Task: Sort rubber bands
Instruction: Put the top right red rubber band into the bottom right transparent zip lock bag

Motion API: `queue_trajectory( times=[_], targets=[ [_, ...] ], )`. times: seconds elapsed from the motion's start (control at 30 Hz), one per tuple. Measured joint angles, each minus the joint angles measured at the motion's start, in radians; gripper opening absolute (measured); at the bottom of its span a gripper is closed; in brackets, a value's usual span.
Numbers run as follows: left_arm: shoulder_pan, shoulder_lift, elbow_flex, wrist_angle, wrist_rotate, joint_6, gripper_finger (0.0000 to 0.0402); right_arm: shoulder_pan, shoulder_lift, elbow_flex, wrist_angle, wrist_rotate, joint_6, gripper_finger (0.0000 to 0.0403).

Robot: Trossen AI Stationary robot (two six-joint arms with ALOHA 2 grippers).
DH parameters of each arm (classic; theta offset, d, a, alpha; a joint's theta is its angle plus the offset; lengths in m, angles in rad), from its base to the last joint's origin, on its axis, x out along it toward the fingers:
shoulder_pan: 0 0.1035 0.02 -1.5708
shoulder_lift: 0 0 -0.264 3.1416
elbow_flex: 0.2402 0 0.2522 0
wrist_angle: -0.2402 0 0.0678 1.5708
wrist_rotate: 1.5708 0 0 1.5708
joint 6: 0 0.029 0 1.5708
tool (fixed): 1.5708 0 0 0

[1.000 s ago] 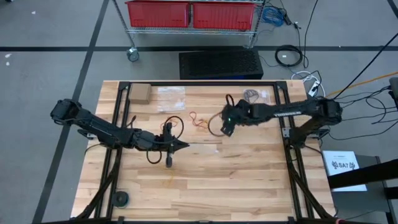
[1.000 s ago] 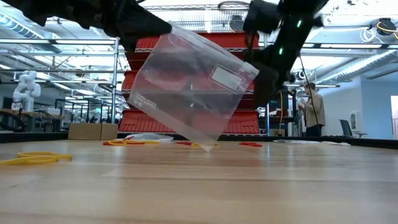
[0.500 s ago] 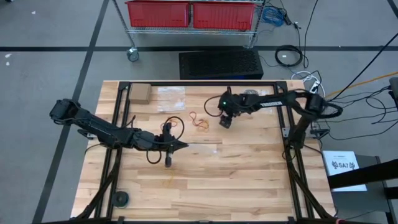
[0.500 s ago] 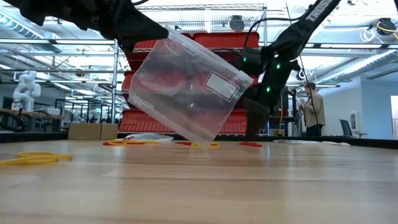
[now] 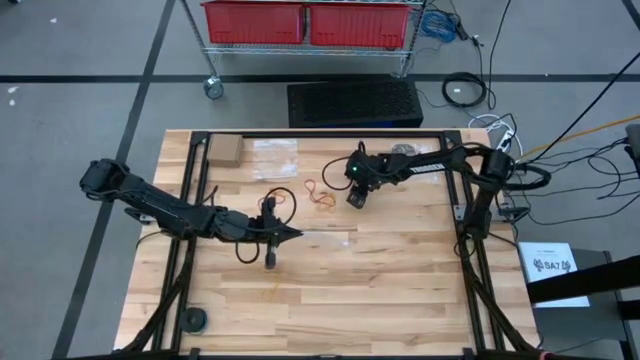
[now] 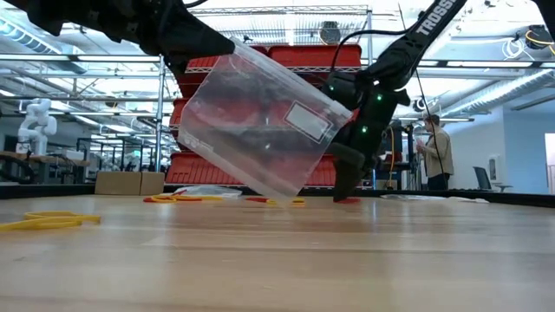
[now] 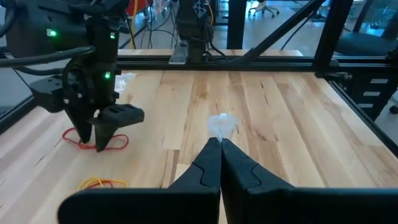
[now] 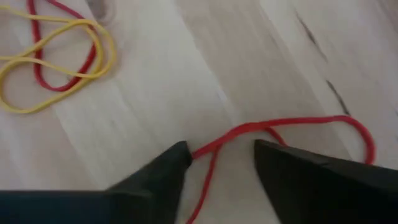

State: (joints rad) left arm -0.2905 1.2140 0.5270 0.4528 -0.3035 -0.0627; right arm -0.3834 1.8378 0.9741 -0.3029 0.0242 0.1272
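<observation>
Your right gripper (image 5: 355, 197) is reaching down to the table (image 5: 400, 290) just right of centre, toward 12 o'clock. In the right wrist view its fingers (image 8: 161, 171) are spread apart, tips at the wood, straddling a red rubber band (image 8: 280, 134) lying flat between them; nothing pinched yet. A yellow band (image 8: 56, 68) looped w/ another red one is lying farther off in that view.

From the high view, a small cluster of red and yellow bands (image 5: 320, 195) is sitting just at 9 o'clock of the right gripper. In the low view more yellow bands (image 6: 48, 221) are lying near the table's left edge.

Your left gripper (image 5: 285, 234) is hovering near table centre, at about 7 o'clock from the right one. Its jaws are pressed together, pinching the edge of a clear plastic bag (image 6: 260, 121), which is hanging tilted, lower corner close to the tabletop. Can't tell what's inside.

A person (image 6: 436, 147) is standing in the room beyond the table.
</observation>
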Motion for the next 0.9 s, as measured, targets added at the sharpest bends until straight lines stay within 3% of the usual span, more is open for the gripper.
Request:
queue_trajectory(
  times=[0.2, 0.47, 0.6, 0.9],
  targets=[
    [0.0, 0.0, 0.0, 0.001, 0.0, 0.0, 0.0, 0.032, 0.001, -0.001, -0.007, -0.013, -0.01, 0.0017],
    [0.0, 0.0, 0.0, 0.001, 0.0, 0.0, 0.0, 0.08, -0.058, -0.007, -0.089, -0.027, 0.017, 0.0002],
    [0.0, 0.0, 0.0, -0.001, 0.0, -0.001, 0.0, 0.11, -0.157, -0.012, -0.153, -0.051, 0.047, 0.0001],
    [0.0, 0.0, 0.0, -0.005, 0.0, -0.003, 0.0, 0.239, -0.395, -0.008, -0.185, 0.045, 0.138, 0.0]
  ],
)
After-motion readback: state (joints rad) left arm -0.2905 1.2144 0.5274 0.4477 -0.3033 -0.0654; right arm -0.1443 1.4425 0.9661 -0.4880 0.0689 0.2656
